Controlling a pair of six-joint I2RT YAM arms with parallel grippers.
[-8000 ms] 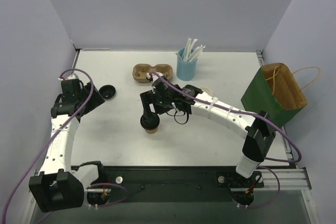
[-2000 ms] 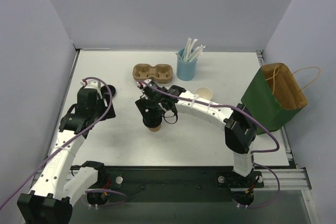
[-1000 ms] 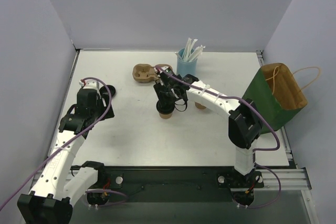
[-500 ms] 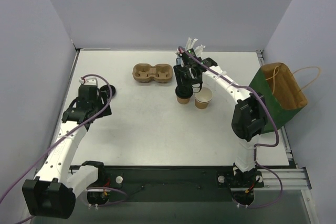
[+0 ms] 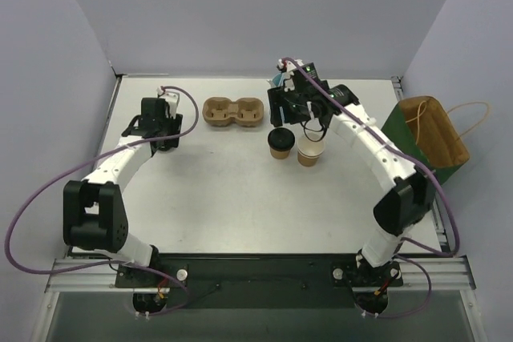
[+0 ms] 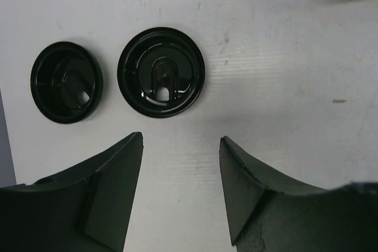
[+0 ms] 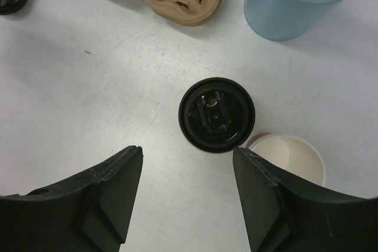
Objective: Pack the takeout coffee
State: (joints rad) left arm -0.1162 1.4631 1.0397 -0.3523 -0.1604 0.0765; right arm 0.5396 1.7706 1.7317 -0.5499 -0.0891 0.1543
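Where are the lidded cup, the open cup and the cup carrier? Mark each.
lidded cup [image 7: 217, 114]: right wrist view, centre of its black lid.
open cup [image 7: 292, 159]: right wrist view, its cream inside.
cup carrier [image 5: 233, 112]: top external view, bridge between its holes.

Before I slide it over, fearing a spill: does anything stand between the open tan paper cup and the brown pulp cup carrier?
Yes. The black-lidded paper cup stands close beside the open tan paper cup, on the side toward the brown pulp cup carrier, in the straight path. Nothing else visible lies between them.
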